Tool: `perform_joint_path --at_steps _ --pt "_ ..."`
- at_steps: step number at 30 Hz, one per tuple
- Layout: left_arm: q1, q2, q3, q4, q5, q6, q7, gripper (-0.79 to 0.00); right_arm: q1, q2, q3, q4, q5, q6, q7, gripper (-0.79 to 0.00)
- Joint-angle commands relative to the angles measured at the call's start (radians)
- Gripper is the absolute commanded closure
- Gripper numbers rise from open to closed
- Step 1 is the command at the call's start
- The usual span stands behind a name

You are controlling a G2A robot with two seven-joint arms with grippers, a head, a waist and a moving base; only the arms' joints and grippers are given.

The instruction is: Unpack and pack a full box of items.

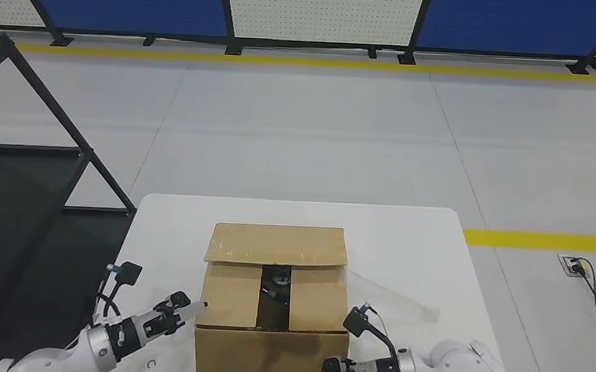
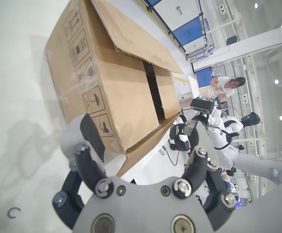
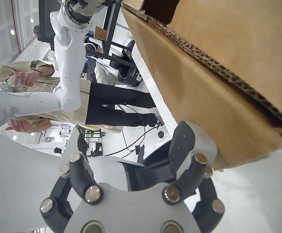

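The cardboard box stands on the white surface between the two arms. Its two top flaps lie nearly closed with a dark slot between them, and whatever sits inside is too dim to make out. The far flap leans inward, over the box. The left gripper is spread wide and holds nothing. It sits just beside the box's printed side wall, at the near corner; I cannot tell whether it touches the wall. The right gripper is also spread and empty, low at the box's near face by the other near corner, with one finger close under the cardboard edge. Beyond the right gripper, a thin clear strip lies on the surface beside the box.
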Motion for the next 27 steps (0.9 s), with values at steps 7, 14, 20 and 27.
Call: perform_joint_path --at_steps 7,14,20,27 --pt "0.002 0.001 -0.005 0.001 -0.008 0.009 0.006 -0.785 -0.040 0.017 0.059 -0.098 0.060 -0.031 0.017 -0.785" --pt "0.002 0.001 -0.005 0.001 -0.008 0.009 0.006 -0.785 -0.040 0.030 0.142 -0.169 0.180 0.055 -0.004 -0.785" --pt "0.002 0.001 -0.005 0.001 -0.008 0.009 0.006 -0.785 0.060 0.019 0.144 -0.098 0.313 0.267 -0.125 -0.785" --pt "0.002 0.001 -0.005 0.001 -0.008 0.009 0.006 -0.785 0.086 0.016 0.135 -0.084 0.321 0.307 -0.152 -0.785"
